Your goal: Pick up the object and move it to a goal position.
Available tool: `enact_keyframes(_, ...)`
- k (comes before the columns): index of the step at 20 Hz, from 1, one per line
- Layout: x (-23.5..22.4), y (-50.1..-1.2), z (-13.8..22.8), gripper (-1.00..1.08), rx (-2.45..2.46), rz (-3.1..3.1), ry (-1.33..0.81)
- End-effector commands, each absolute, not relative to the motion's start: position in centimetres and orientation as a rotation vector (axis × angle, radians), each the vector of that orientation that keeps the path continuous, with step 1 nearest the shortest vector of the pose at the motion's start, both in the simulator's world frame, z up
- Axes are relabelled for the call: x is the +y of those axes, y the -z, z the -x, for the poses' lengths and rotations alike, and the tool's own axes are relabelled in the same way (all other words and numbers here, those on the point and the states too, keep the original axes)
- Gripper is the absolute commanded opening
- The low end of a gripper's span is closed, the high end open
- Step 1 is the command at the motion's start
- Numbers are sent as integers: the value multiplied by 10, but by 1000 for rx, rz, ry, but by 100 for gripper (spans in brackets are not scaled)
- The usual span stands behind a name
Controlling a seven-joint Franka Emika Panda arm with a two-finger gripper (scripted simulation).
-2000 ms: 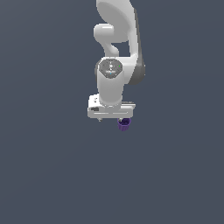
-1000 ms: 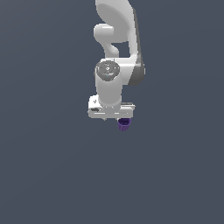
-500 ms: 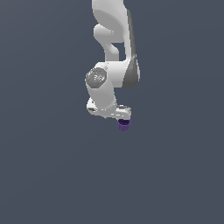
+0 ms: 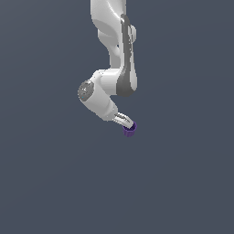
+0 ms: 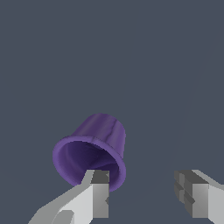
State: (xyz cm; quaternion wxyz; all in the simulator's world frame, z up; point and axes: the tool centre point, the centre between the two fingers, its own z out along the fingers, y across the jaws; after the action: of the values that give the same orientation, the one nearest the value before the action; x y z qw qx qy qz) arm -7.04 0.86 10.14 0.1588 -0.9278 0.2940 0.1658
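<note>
I see the hand (image 5: 142,199) reaching down from the arm (image 4: 114,68) toward the exterior view's right. The object (image 5: 94,151) sits at one finger (image 5: 97,194), tilted; the other finger (image 5: 192,197) stands well apart from it.

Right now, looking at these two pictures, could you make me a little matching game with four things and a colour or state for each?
Things:
1. cup
2. arm
3. fingers
4. backdrop

Colour or state:
A. white
B. spread apart
C. dark grey
D. purple

Pairs: 1-D, 2-A, 3-B, 4-C.
</note>
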Motion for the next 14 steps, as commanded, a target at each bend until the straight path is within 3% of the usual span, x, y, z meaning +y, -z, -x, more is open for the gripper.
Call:
enact_keyframes(1, 13, -98, 76, 28, 945, 2559, -525)
enact_keyframes(14, 30, -90, 90, 28, 1310, 2124, -726)
